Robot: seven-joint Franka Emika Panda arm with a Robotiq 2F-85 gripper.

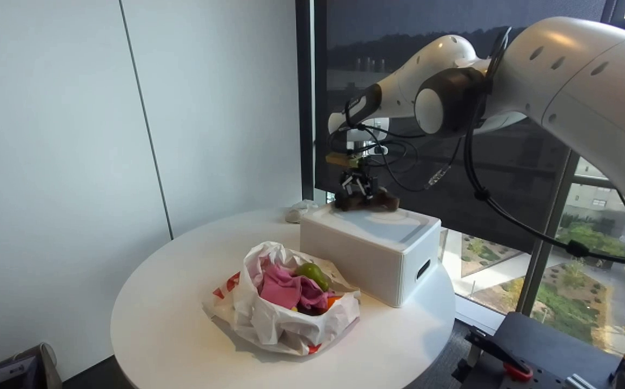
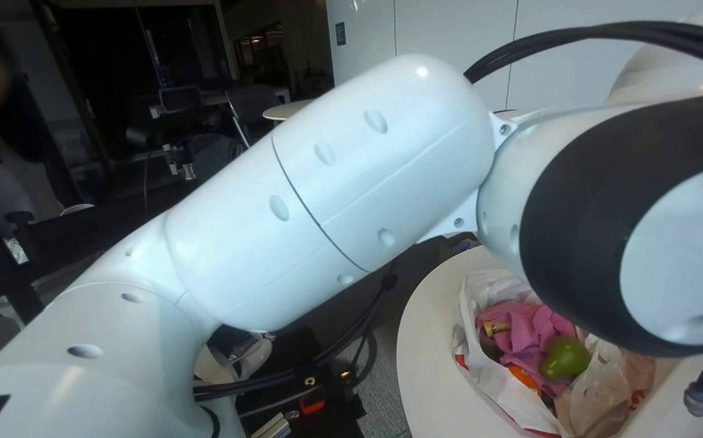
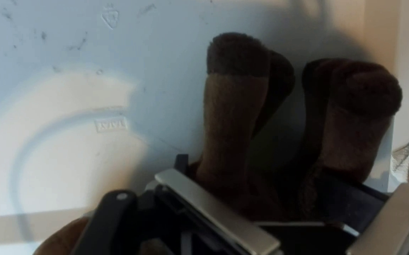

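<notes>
While the gripper (image 1: 358, 194) points down at the white box (image 1: 353, 265), its jaws stand spread wide, straddling the brown plush toy (image 3: 234, 117); can't tell if they touch it. Toy lies on top of the box by its far edge in an exterior view; wrist view shows limbs with dark ends. Box sits at the right edge of the table (image 1: 172, 302). Between box and near table edge: white bag (image 1: 277, 324), rumpled, holding pink cloth (image 1: 280, 286) and green fruit (image 1: 312, 274). Greyish cloth (image 1: 297, 212) at far table edge.
</notes>
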